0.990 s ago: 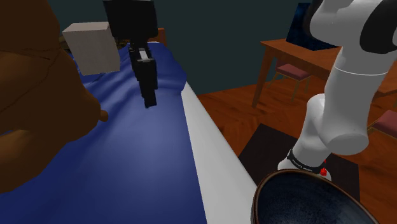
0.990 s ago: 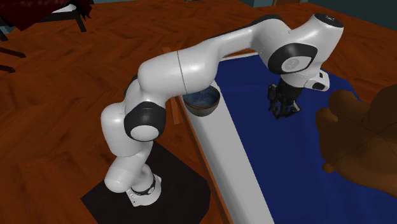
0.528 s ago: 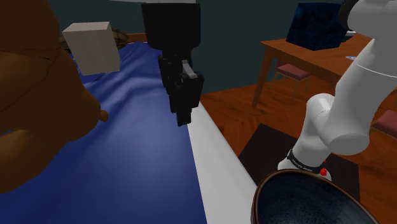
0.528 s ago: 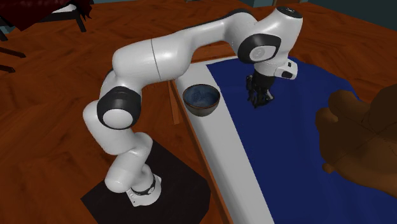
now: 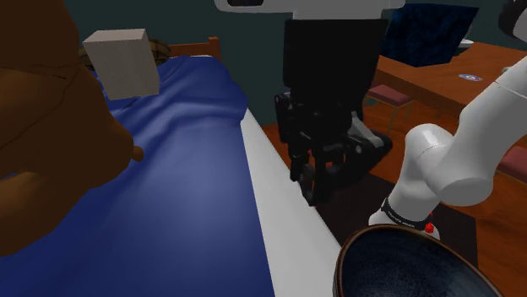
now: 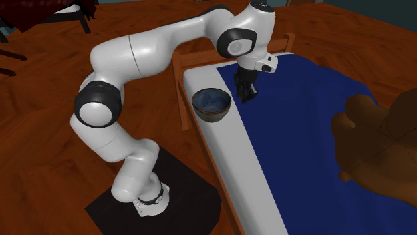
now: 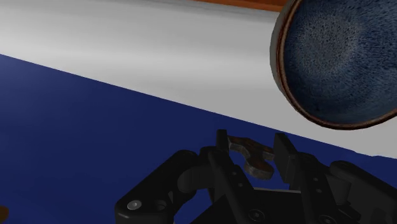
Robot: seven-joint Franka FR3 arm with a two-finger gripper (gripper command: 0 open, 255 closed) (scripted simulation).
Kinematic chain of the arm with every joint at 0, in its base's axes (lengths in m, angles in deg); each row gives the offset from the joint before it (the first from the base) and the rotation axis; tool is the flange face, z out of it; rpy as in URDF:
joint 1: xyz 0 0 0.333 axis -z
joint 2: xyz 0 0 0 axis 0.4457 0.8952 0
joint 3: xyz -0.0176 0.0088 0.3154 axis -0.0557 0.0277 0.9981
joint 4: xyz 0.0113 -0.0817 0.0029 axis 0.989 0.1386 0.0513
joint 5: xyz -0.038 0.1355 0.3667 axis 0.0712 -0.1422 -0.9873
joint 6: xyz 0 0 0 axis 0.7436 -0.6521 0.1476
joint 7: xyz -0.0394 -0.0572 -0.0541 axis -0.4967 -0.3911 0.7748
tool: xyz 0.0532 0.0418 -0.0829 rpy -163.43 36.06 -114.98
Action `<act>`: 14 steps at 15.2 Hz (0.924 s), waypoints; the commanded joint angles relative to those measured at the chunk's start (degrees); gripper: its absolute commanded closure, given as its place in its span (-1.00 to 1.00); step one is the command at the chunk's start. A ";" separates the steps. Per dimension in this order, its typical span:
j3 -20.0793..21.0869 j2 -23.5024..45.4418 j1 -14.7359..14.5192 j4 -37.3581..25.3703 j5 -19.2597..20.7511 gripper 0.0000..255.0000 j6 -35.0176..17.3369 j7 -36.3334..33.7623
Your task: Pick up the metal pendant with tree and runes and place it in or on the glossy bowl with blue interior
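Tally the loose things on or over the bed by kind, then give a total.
bowl: 1
pendant, clasped in the pincer: 1
pale box: 1
brown lumpy shape: 1
dark brown striped thing, behind the pale box: 1
Total: 5

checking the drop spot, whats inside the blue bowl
Nothing lies in the brown-rimmed glossy bowl, just its speckled blue interior. The wrist view's edge crops one side.

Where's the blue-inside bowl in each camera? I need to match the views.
Shoulder view: bowl in the lower right corner, cut off by the edges.
Second exterior view: bowl near the centre, beside the gripper.
Wrist view: bowl ahead of the gripper.
Shared landmark: the white strip along the blue sheet.
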 commanded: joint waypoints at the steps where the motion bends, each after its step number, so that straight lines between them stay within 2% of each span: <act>1: 0.68 -2.62 -0.97 1.69 -1.41 1.00 0.37 -1.55; 11: 5.22 -13.38 -6.18 7.52 -8.20 1.00 2.01 -10.47; 14: 5.42 -14.30 -6.49 10.49 -8.67 1.00 -0.04 -9.90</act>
